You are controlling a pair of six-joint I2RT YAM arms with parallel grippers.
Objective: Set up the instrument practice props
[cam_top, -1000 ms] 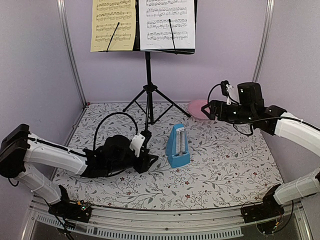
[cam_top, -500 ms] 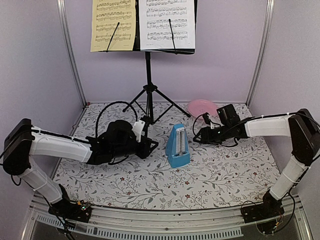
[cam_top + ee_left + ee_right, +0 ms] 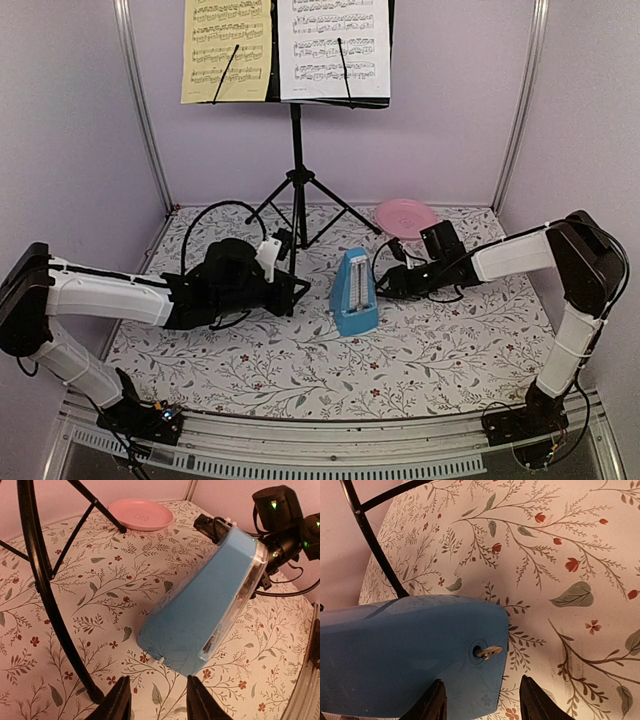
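The blue metronome [image 3: 355,292] stands upright mid-table. My left gripper [image 3: 297,294] hovers low just to its left, open, and its fingers [image 3: 118,703] frame bare cloth short of the metronome [image 3: 210,595]. From the right, my right gripper [image 3: 386,284] faces the metronome's side [image 3: 405,655], open. The metal winding key [image 3: 488,652] lies ahead between its fingertips [image 3: 534,700], untouched. At the back the black music stand [image 3: 296,150] holds a pale-yellow sheet [image 3: 225,45] and a white sheet [image 3: 333,45].
A pink plate [image 3: 405,214] lies at the back right, behind my right arm. The stand's tripod legs [image 3: 47,595] spread close to my left gripper. The floral cloth [image 3: 440,350] covers the table between lilac walls.
My right arm swung down from beside the pink plate to the metronome's right side, jaws narrowing. My left gripper shifted slightly back and its jaws narrowed too. The metronome stayed put.
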